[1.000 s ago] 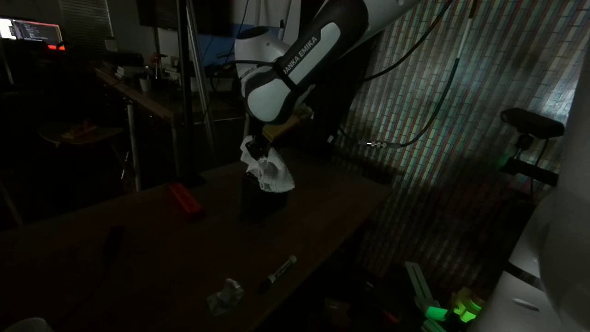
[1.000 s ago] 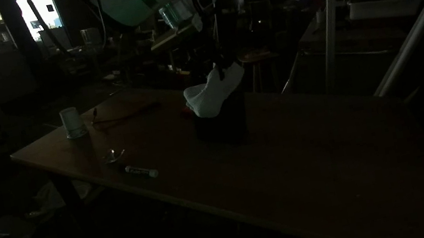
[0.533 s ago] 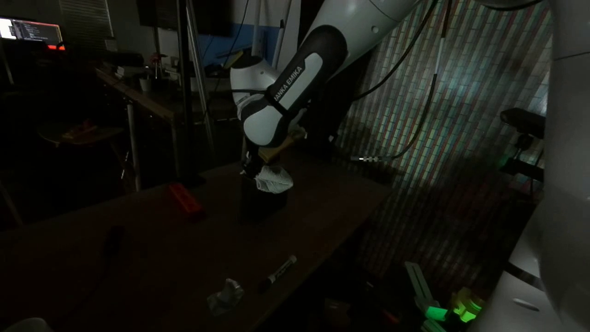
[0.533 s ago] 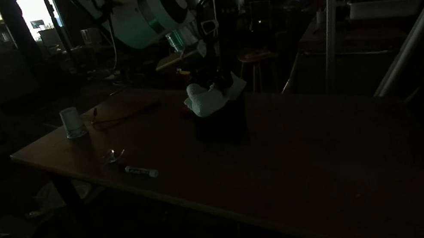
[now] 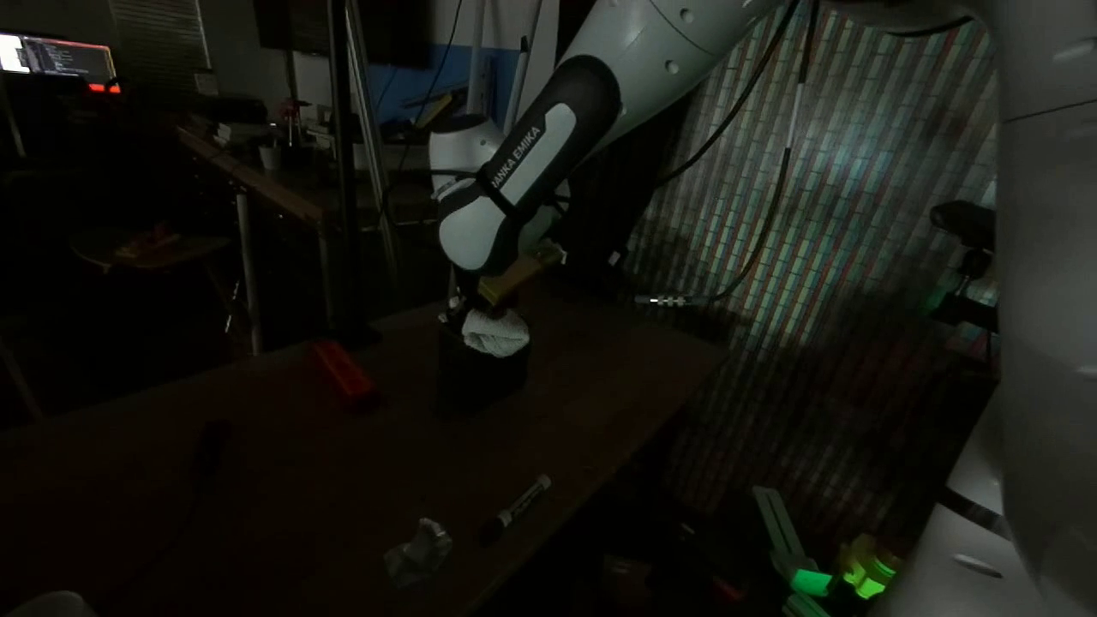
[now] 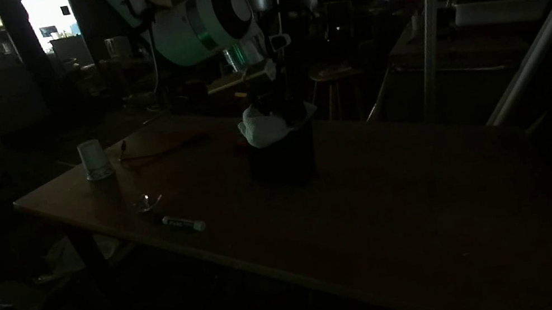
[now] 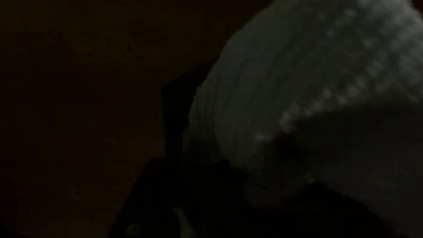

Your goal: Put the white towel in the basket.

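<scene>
We find the white towel (image 5: 495,334) bunched at the mouth of the black basket (image 5: 482,377), near the centre of the frame in both exterior views; part of it shows above the rim, and we cannot tell how much lies inside. A second earlier, a peak of cloth stood up around the jaws; that peak is now down, and the bundle looks more compact. The Panda arm (image 5: 591,90) has come lower with it, and we notice the basket has shifted slightly toward the left of the frame in both exterior views. The jaws are down by the towel, but it is so dark that we cannot tell whether they are spread or pinching cloth. In the wrist view, we see towel across the upper right, a dark corner of the basket at its left edge. On the table (image 5: 600,377), in an exterior view, the long red block (image 5: 343,373) left of centre, and the marker (image 5: 526,502) and crumpled clear wrapper (image 5: 424,547) at lower middle, are where they were; so is the pale cup (image 6: 95,159) at left in an exterior view.
</scene>
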Robot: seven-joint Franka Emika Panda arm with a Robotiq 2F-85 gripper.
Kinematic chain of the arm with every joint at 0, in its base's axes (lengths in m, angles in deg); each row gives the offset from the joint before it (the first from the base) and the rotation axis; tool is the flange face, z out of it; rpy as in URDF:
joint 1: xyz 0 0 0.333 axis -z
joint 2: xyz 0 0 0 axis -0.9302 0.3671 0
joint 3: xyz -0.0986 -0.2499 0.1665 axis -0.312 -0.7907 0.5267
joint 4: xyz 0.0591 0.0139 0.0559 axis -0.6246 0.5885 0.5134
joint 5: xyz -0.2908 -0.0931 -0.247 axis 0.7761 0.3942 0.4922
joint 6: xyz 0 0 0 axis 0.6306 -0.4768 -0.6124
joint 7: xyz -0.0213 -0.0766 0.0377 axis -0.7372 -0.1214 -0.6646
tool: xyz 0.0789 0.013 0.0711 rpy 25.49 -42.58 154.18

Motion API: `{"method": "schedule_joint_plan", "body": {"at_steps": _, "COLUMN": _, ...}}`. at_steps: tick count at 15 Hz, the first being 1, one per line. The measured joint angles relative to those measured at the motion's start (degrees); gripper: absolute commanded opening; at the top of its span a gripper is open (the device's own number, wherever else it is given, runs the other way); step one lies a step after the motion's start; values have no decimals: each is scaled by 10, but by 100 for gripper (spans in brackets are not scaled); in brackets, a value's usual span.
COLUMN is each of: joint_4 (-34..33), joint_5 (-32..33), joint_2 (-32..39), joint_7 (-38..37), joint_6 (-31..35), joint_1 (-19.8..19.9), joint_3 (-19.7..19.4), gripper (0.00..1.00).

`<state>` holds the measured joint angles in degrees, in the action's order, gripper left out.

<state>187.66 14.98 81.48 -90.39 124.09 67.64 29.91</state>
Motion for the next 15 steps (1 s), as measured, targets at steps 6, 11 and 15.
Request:
{"method": "schedule_joint_plan", "body": {"at_steps": 6, "joint_4": -37, "joint_5": -15, "joint_2": 30, "joint_7": 56, "joint_6": -43, "joint_1": 1, "joint_3": 14, "gripper": 4}}
{"method": "schedule_joint_plan", "body": {"at_steps": 11, "joint_4": -59, "joint_5": -15, "joint_2": 39, "joint_7": 79, "joint_6": -72, "joint_1": 0, "joint_3": 27, "gripper": 8}}
{"method": "schedule_joint_plan", "body": {"at_steps": 15, "joint_4": -65, "joint_5": -15, "joint_2": 38, "joint_7": 83, "joint_6": -72, "joint_1": -15, "joint_3": 38, "gripper": 44}}
